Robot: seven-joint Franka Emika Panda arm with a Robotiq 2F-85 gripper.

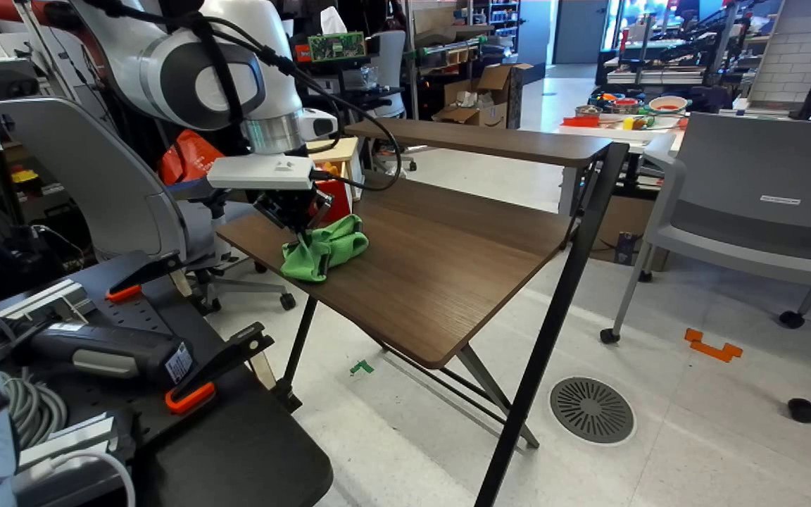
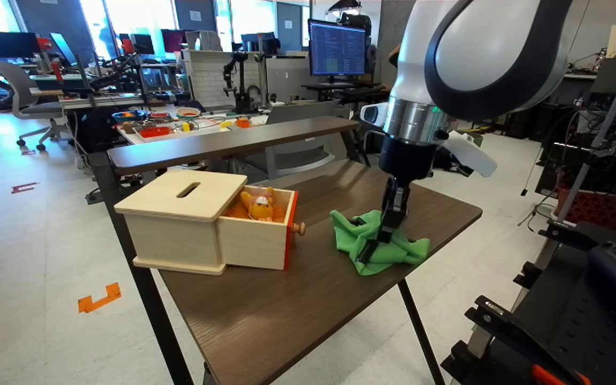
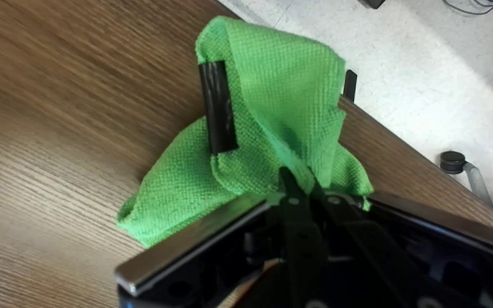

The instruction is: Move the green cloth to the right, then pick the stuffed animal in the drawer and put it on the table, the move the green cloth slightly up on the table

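Wrist view: the pincer (image 3: 301,179) clamps a fold of green cloth (image 3: 289,77) on the brown table (image 3: 58,124).
The cloth lies crumpled near the table's edge, a black strip (image 3: 218,107) showing along one side. In an exterior view, a wooden box (image 2: 171,238) stands apart from it, drawer (image 2: 254,245) open, with an orange stuffed animal (image 2: 260,207) inside; farther back, a lit monitor (image 2: 337,49).

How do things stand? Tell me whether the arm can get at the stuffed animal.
Probably not yet: the tool looks shut on the green cloth. After a release, the way seems free: the drawer stands open, with the stuffed animal showing inside.
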